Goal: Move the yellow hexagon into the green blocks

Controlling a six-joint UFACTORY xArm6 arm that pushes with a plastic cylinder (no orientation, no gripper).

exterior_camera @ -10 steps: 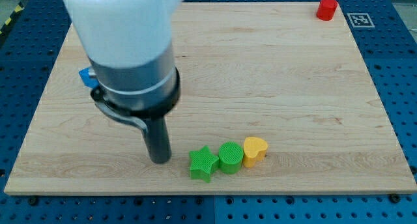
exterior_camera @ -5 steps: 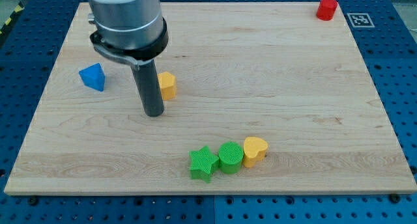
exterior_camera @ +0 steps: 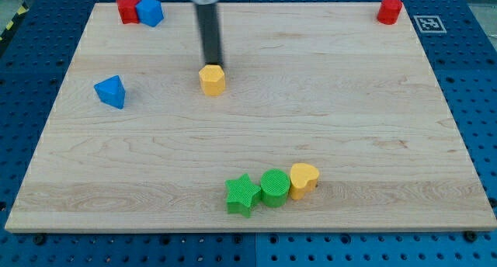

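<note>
Yellow hexagon (exterior_camera: 212,79) lies on the wooden board (exterior_camera: 349,104), left of centre in the upper half, flat face up; it is near-regular, so no long axis can be made out, and one flat side appears to face the view's top. My tip (exterior_camera: 211,64) stands at the hexagon's top edge, touching or just short of it; which cannot be told. The rod is a plain pusher with nothing to clench, and it grasps nothing. Green star (exterior_camera: 242,195) and green cylinder (exterior_camera: 274,187) sit well apart from the hexagon, near the view's bottom, side by side and touching, the star to the left and slightly lower. A yellow heart (exterior_camera: 304,179) touches the cylinder on its right, so the three form a short row rising toward the view's right. A blue block (exterior_camera: 111,91), roughly triangular, lies to the hexagon's left, apart from it. At the top left corner a red block (exterior_camera: 128,8) and a second blue block (exterior_camera: 150,11) stand touching one another; the blue one is a cube. A red cylinder (exterior_camera: 390,10) stands alone at the top right corner. Just beyond that corner, on the blue perforated base (exterior_camera: 474,81), is a black-and-white square marker (exterior_camera: 429,23); it bears a pattern only, with no readable writing. No brand or label shows on any block.
</note>
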